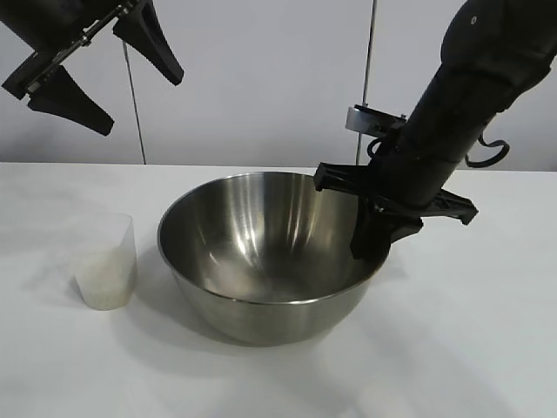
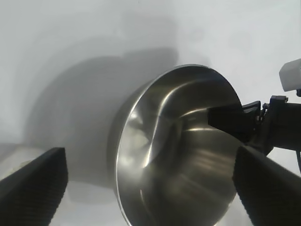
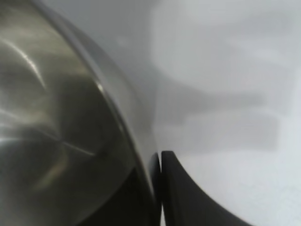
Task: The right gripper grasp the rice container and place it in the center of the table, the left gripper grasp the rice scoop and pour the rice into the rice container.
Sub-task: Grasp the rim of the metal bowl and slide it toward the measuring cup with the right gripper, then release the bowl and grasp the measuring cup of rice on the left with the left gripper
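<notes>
Rice container (image 1: 261,252) nearest, standing near middle of table (image 1: 470,348), inside seems empty. Right gripper (image 1: 376,231) closed on its rim at right side, one finger inside, one outside; release is left. Rice scoop (image 1: 106,261) with rice (image 1: 104,283) stands just left of bowl, untouched. Left gripper (image 1: 100,74) hangs high above, wide open, holds nothing. Scooping and pouring not yet done. Nothing blocks the way to scoop.

The rice container (image 1: 261,252), a shiny steel bowl, sits upright mid-table (image 1: 487,348), its 3 o'clock rim pinched by the right gripper (image 1: 376,233). At its 9 o'clock stands the clear rice scoop (image 1: 104,261), holding white rice (image 1: 103,283).
</notes>
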Available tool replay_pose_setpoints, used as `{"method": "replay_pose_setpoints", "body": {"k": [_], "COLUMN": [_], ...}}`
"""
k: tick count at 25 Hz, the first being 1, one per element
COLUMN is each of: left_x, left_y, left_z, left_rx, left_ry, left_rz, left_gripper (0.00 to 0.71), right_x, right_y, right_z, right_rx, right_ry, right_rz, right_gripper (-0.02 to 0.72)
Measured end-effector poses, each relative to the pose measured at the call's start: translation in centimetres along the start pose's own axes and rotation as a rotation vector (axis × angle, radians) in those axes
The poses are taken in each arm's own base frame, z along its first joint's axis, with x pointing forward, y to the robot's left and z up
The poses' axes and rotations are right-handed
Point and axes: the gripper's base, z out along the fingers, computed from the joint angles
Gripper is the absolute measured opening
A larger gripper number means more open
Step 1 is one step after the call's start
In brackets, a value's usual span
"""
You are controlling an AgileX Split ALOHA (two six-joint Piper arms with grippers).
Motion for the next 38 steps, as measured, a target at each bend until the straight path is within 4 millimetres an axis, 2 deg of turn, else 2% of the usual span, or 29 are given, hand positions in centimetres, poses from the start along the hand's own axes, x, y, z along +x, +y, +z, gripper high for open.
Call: {"method": "replay_pose_setpoints", "body": {"k": [2, 4, 6, 9, 12, 15, 18, 21, 24, 27, 29, 31, 34, 36, 38], "left_x": [0.0, 0.0, 0.0, 0.0, 0.0, 0.0, 0.0, 0.0, 0.0, 0.0, 0.0, 0.0, 0.0, 0.0, 0.0], "left_y": [0.0, 0.0, 0.0, 0.0, 0.0, 0.0, 0.0, 0.0, 0.0, 0.0, 0.0, 0.0, 0.0, 0.0, 0.0], "left_z": [0.0, 0.0, 0.0, 0.0, 0.0, 0.0, 0.0, 0.0, 0.0, 0.0, 0.0, 0.0, 0.0, 0.0, 0.0], "left_rx": [0.0, 0.0, 0.0, 0.0, 0.0, 0.0, 0.0, -0.001, -0.001, -0.001, -0.001, -0.001, -0.001, -0.001, -0.001], "left_ry": [0.0, -0.001, -0.001, -0.001, -0.002, -0.002, -0.002, -0.003, -0.003, -0.003, -0.003, -0.003, -0.003, -0.004, -0.004], "left_rz": [0.0, 0.0, 0.0, 0.0, 0.0, 0.0, 0.0, 0.0, 0.0, 0.0, 0.0, 0.0, 0.0, 0.0, 0.0], "left_gripper": [0.686, 0.686, 0.686, 0.686, 0.686, 0.686, 0.686, 0.686, 0.686, 0.686, 0.686, 0.686, 0.686, 0.686, 0.686], "right_x": [0.0, 0.0, 0.0, 0.0, -0.2, -0.5, -1.2, -2.0, -2.1, -1.1, -0.4, -0.1, 0.5, 1.5, 3.4], "right_y": [0.0, 0.1, 0.1, 0.2, 0.7, 1.2, 0.3, -2.6, -6.5, -9.7, -11.0, -11.1, -10.3, -9.2, -8.0], "right_z": [-0.1, -0.1, -0.1, -0.4, -2.1, -5.5, -9.4, -13.6, -17.4, -19.5, -20.1, -20.5, -22.4, -24.7, -27.0], "right_rx": [-0.002, -0.004, -0.008, -0.01, -0.016, -0.011, 0.009, 0.074, 0.187, 0.294, 0.332, 0.342, 0.341, 0.347, 0.353], "right_ry": [0.003, 0.009, 0.011, 0.011, -0.025, -0.071, -0.096, -0.12, -0.119, -0.066, -0.021, -0.016, -0.063, -0.124, -0.184], "right_rz": [-0.001, 0.006, 0.014, 0.013, -0.002, -0.045, -0.054, -0.024, 0.02, 0.076, 0.11, 0.117, 0.111, 0.101, 0.095], "right_gripper": [0.036, 0.104, 0.23, 0.481, 0.568, 0.589, 0.619, 0.636, 0.643, 0.642, 0.642, 0.642, 0.643, 0.643, 0.643]}}
